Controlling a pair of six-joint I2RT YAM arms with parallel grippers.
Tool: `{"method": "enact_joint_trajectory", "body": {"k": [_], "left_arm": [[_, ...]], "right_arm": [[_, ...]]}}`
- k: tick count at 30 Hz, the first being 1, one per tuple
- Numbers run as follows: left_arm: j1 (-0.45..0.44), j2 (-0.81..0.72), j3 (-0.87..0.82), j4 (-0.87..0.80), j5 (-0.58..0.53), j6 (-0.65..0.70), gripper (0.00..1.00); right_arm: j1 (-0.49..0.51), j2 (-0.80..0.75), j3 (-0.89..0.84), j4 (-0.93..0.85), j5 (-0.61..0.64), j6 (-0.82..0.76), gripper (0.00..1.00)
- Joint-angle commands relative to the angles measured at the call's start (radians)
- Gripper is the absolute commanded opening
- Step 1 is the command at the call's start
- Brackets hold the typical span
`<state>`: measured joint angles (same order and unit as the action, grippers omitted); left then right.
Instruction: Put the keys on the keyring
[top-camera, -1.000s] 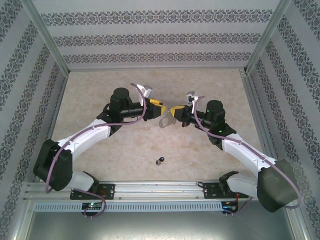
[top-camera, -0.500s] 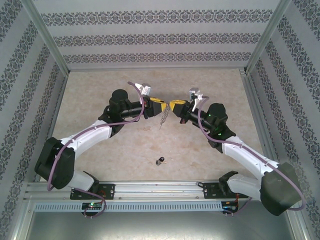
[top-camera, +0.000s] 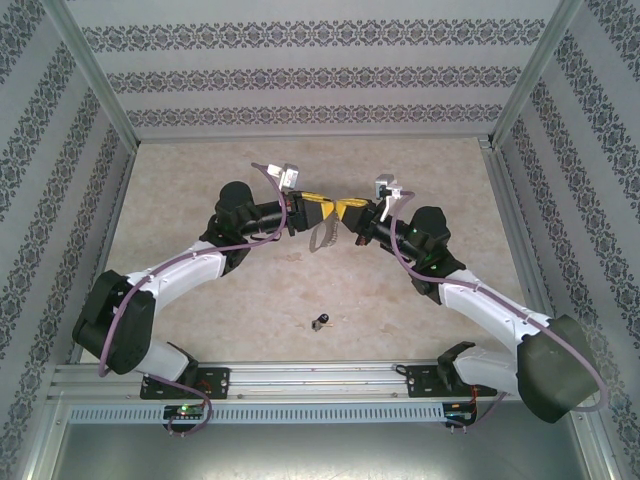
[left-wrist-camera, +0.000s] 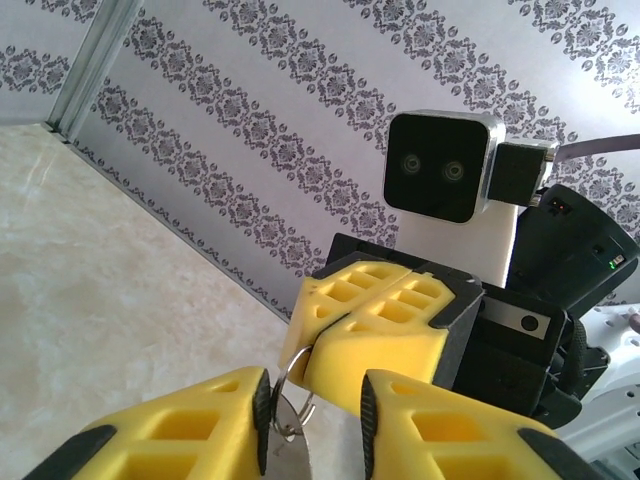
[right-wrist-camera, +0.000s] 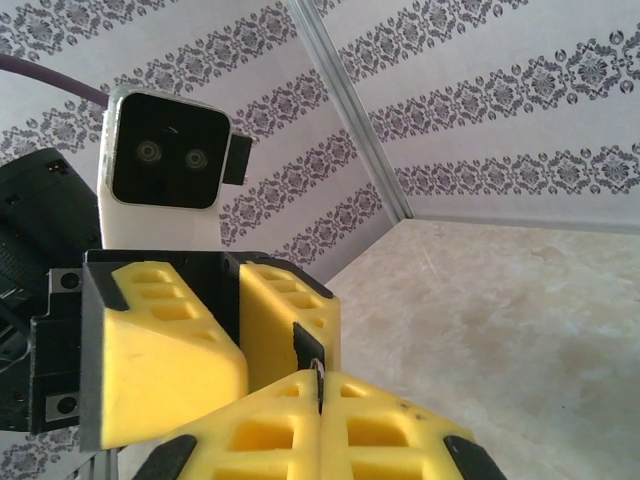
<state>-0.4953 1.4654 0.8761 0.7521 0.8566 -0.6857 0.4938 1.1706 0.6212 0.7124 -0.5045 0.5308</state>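
Observation:
My right gripper (top-camera: 348, 210) is held above the table's middle, shut on the thin wire loop of the keyring (top-camera: 320, 236), whose flat grey part hangs down. In the left wrist view the keyring (left-wrist-camera: 292, 448) dangles from the right gripper (left-wrist-camera: 330, 335). The left gripper (left-wrist-camera: 313, 400) is open around the loop, which rests against its left pad. The right wrist view shows the right gripper (right-wrist-camera: 320, 385) pinching the keyring's wire (right-wrist-camera: 318, 372). One small black-headed key (top-camera: 320, 321) lies on the table in front of the arms.
Patterned walls enclose the beige table (top-camera: 200, 170) on three sides. An aluminium rail (top-camera: 320, 375) runs along the near edge by the arm bases.
Both grippers have risen slightly toward the far wall and drawn together. The left jaws have narrowed around the keyring's loop. The key has not moved.

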Motion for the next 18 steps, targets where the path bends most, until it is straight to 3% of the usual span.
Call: {"method": "enact_joint_trajectory", "body": {"k": [1, 14, 17, 18], "left_arm": [[-0.005, 0.008, -0.012, 0.096, 0.038, -0.023, 0.28], [-0.005, 0.021, -0.017, 0.141, 0.042, -0.038, 0.01], [-0.004, 0.014, -0.007, 0.092, 0.043, 0.001, 0.0], [-0.006, 0.008, -0.002, 0.06, 0.042, 0.025, 0.0]], "right_arm": [[0.011, 0.012, 0.019, 0.063, 0.013, 0.014, 0.0], [0.01, 0.027, 0.023, 0.046, 0.016, 0.013, 0.0], [-0.014, 0.011, 0.006, 0.036, 0.031, 0.029, 0.35], [-0.027, 0.001, -0.002, 0.036, 0.039, 0.037, 0.41]]}}
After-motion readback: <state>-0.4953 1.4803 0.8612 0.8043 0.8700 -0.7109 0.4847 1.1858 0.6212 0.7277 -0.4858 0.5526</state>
